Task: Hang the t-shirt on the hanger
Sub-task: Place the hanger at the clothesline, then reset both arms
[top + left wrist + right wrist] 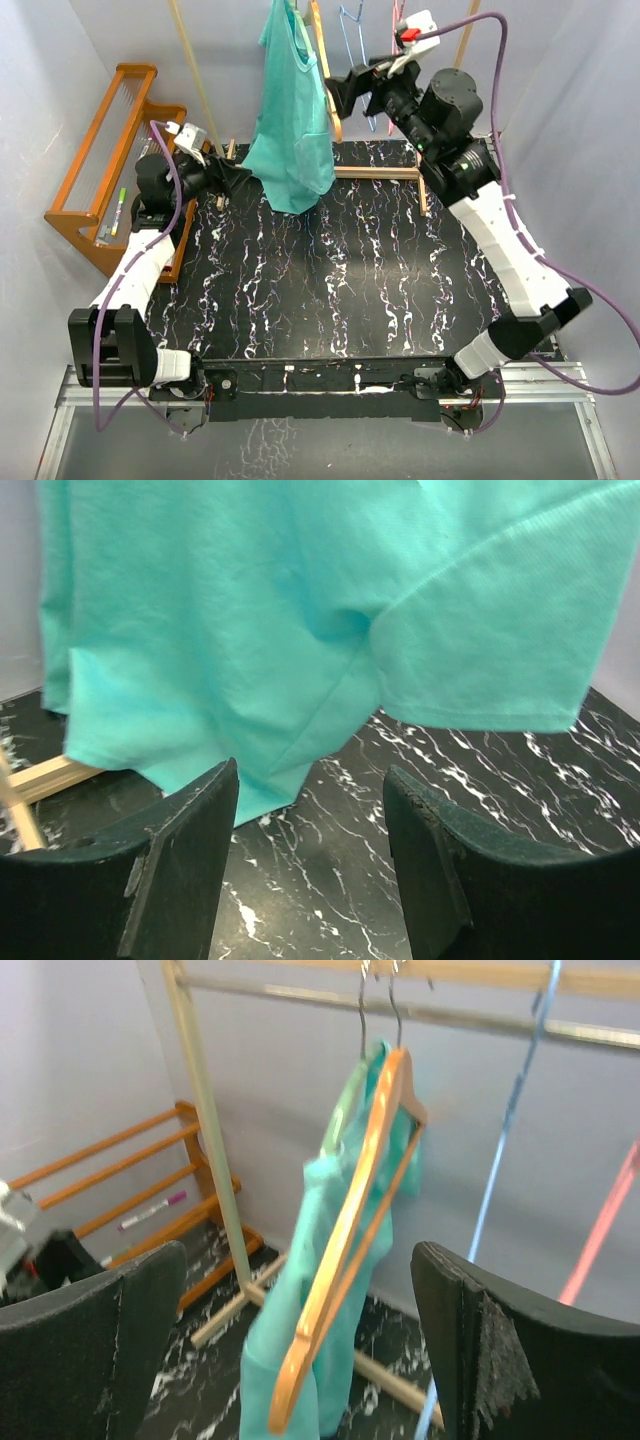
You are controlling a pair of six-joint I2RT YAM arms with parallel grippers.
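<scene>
The teal-green t-shirt (pixel 290 120) hangs from the rail at the back, and its hem is well above the table. It fills the top of the left wrist view (pixel 300 610). In the right wrist view the shirt (pixel 300 1360) is draped over the pale mint-green hanger (pixel 347 1110), which hooks on the rail. My left gripper (pixel 240 180) is open and empty, low beside the shirt's hem, with bare table between its fingers (pixel 310 780). My right gripper (pixel 338 92) is open and empty, raised just right of the shirt and facing it (pixel 298 1255).
An orange wooden hanger (pixel 340 1250) hangs right against the shirt, between it and my right gripper. Blue (pixel 500 1150) and pink (pixel 605 1225) wire hangers hang further right. The rail's wooden post (pixel 205 1130) and foot bars stand at the back. A wooden rack (pixel 100 170) sits at the left edge.
</scene>
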